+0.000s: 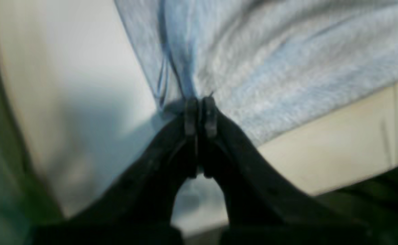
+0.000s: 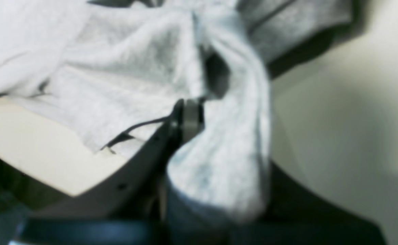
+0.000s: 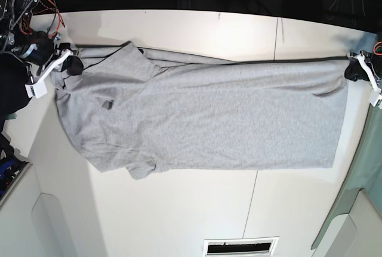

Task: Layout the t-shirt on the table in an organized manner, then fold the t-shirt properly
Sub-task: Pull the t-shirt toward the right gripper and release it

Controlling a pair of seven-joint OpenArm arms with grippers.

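White tabletop, crossed by thin dark seams, carrying the grey t-shirt, which is stretched lengthwise across its far half, collar end toward the base view's left and hem toward its right, with one short sleeve spread out at the lower left. Left gripper, at the base view's right edge: fingers pressed together, pinching a corner of the hem, the fabric fanning out from the grip. Right gripper, at the base view's left: fingers pinched on bunched cloth at the collar end, a fold draped over one finger.
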